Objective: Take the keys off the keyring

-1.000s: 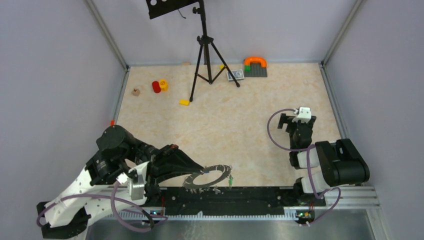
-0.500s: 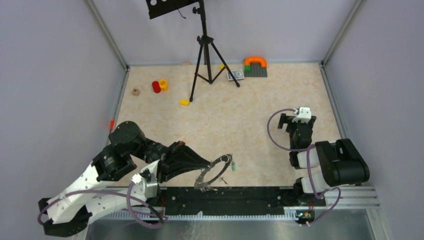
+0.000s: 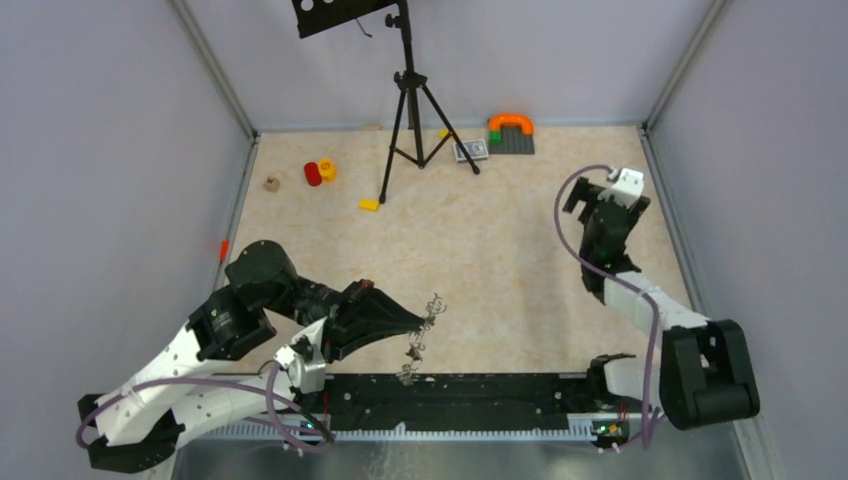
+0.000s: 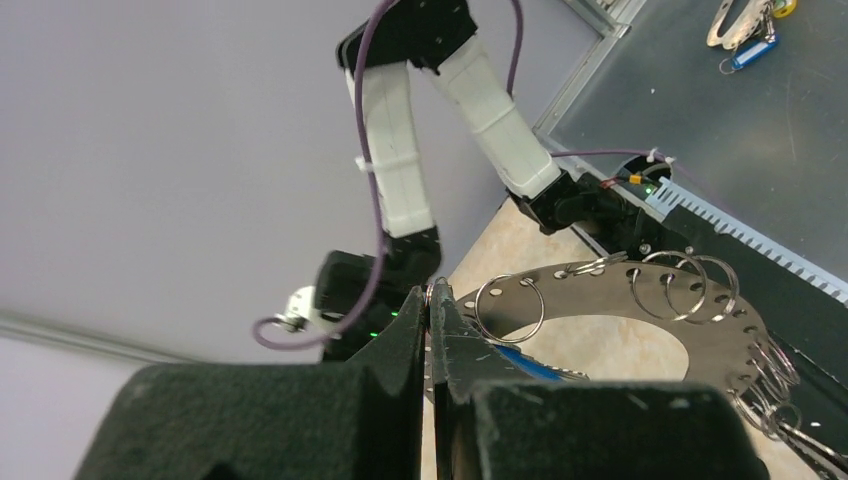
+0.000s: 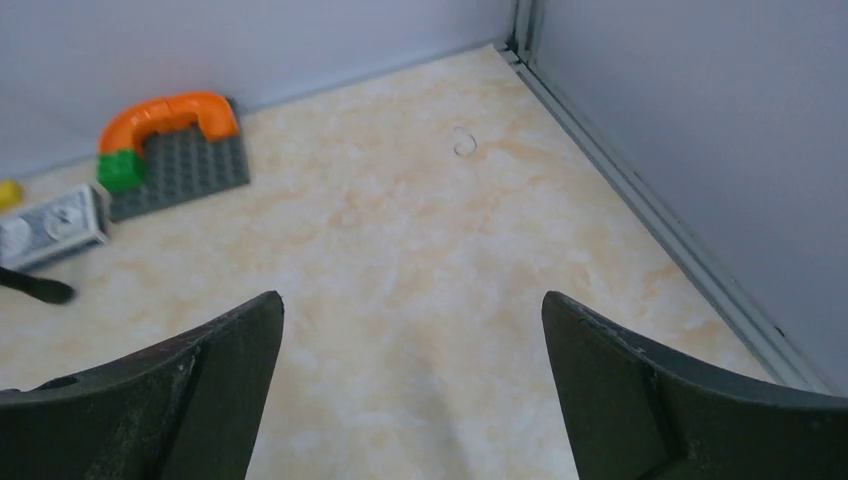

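Risk sat mostly with the left gripper (image 4: 430, 300), which was pinched narrow on the thin rim of the keyring (image 4: 590, 290), with nothing else supporting it. The ring was held off the table, nearly edge-on from above, just in front of the base rail (image 3: 480, 388). Keys (image 4: 778, 405) hung bunched on small split rings at the far side of the rim. That off-centre weight could probably pivot the plate in the jaws or slide it out, dropping it near the table edge. The right gripper (image 5: 410, 305) was spread wide and empty over the far right corner, well apart from the ring (a long reach in). A bump on arrival could likely set the keys swinging, and a tug on one key might twist the ring loose.
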{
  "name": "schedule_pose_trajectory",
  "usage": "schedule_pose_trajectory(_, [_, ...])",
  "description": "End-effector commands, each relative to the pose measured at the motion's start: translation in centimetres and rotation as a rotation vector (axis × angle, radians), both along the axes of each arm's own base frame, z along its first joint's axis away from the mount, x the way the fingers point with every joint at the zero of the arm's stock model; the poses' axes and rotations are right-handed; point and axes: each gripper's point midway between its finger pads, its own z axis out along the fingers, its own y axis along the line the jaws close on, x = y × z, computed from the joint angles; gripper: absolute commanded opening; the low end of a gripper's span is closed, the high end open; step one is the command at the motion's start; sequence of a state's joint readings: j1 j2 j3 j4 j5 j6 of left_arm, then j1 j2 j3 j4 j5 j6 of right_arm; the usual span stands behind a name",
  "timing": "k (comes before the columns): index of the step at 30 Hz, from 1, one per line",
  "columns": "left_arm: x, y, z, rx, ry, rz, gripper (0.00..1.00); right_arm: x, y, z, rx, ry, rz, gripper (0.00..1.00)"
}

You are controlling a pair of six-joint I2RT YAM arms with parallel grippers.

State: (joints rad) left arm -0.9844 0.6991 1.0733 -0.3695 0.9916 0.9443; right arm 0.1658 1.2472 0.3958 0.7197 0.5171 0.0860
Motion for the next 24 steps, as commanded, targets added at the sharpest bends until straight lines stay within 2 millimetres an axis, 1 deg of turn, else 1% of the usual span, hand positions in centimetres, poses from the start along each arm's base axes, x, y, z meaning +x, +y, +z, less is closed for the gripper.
schedule_pose_trajectory(1, [0.4,-0.1,1.6,-0.06,-0.043,0.022,0.0,-0.3,0.2,4.7,0.095,0.078,-0.053,0.99])
schedule_pose_trajectory(2, [0.5,-0.2,1.6,-0.059,-0.041,0.025,0.0,-0.8,-0.2,5.5,0.107,0.076,-0.077,0.99])
schedule_pose_trajectory(5, [0.6,-0.1,1.8,-0.065,-0.045,0.032,0.0,-2.3,-0.9,6.6,0.137,0.059,-0.121,0.99])
schedule_pose_trajectory(6, [0.7,-0.1,1.8,-0.067,-0.049,0.039,0.0,-2.7,-1.1,6.6,0.141,0.069,-0.133,0.99])
schedule_pose_trajectory(7, [0.8,-0.1,1.8,-0.069,-0.056,0.046,0.0,-3.3,-1.2,6.1,0.143,0.12,-0.148,0.99])
schedule_pose_trajectory(8, [1.0,-0.1,1.9,-0.072,-0.065,0.056,0.0,-3.6,-1.1,6.0,0.146,0.162,-0.149,0.99])
schedule_pose_trajectory(9, [1.2,-0.1,1.9,-0.074,-0.076,0.069,0.0,-3.6,-0.8,6.2,0.162,0.183,-0.142,0.99])
schedule_pose_trajectory(11, [1.7,-0.1,1.9,-0.078,-0.089,0.095,0.0,-3.2,0.5,6.9,0.227,0.198,-0.095,0.99])
schedule_pose_trajectory(12, [1.9,-0.2,2.0,-0.081,-0.095,0.106,0.0,-2.8,1.6,7.5,0.271,0.19,-0.028,0.99])
schedule_pose_trajectory(14, [2.2,-0.2,2.1,-0.084,-0.099,0.125,0.0,-2.1,5.2,8.7,0.327,0.164,0.215,0.95])
schedule_pose_trajectory(15, [2.4,-0.3,2.2,-0.09,-0.094,0.134,0.0,-2.1,7.0,9.9,0.349,0.126,0.327,0.93])
schedule_pose_trajectory(18, [3.0,-0.5,2.7,-0.105,-0.055,0.165,0.0,-2.9,12.0,14.7,0.409,-0.012,0.633,0.88])
schedule_pose_trajectory(20, [3.4,-0.7,3.3,-0.129,-0.023,0.184,0.0,-4.2,15.1,18.0,0.415,-0.073,0.826,0.84])
schedule_pose_trajectory(22, [3.7,-0.7,3.6,-0.14,0.016,0.205,0.0,-6.2,18.1,20.9,0.367,-0.131,0.989,0.83])
schedule_pose_trajectory(23, [3.9,-0.7,3.9,-0.152,0.032,0.217,0.0,-7.4,19.5,22.0,0.325,-0.154,1.048,0.83])
schedule_pose_trajectory(24, [4.1,-0.6,4.1,-0.17,0.05,0.23,0.0,-8.8,21.4,22.8,0.278,-0.166,1.113,0.83])
